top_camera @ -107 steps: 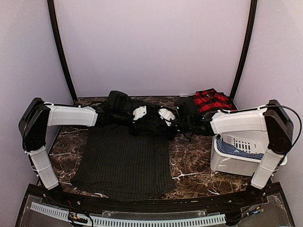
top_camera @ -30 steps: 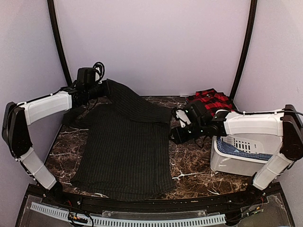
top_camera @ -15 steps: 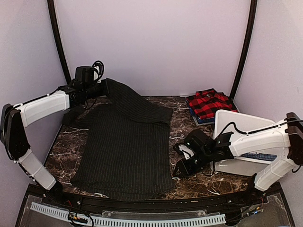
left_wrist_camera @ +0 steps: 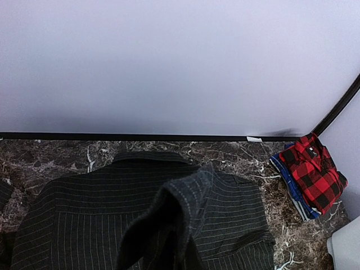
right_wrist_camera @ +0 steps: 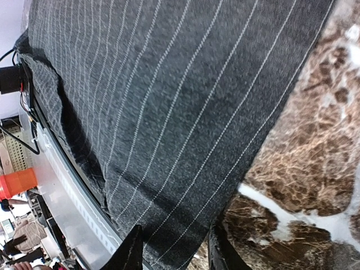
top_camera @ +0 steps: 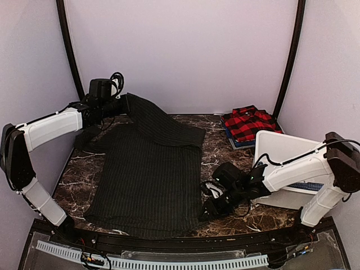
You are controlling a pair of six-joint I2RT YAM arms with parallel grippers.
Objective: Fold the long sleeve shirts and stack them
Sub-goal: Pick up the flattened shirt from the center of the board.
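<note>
Charcoal pinstriped shirt (top_camera: 146, 174), sleeve end pinched aloft by left tool (top_camera: 122, 104), right tool (top_camera: 207, 211) agape astride near hem

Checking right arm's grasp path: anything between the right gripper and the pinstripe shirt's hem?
Nothing visible. The right gripper is at the near right corner of the pinstripe shirt, fingers apart at the hem; the white bin stands clear, to its right.

table: marble table (top_camera: 220, 164) | on it: pinstriped shirt (top_camera: 146, 180), plaid-topped pile (top_camera: 247, 124), white bin (top_camera: 281, 151)

Dark marble table (top_camera: 217, 151), white veins. Pale lilac wall (top_camera: 180, 56) behind table; black curved poles (top_camera: 70, 62) at table's rear corners.
</note>
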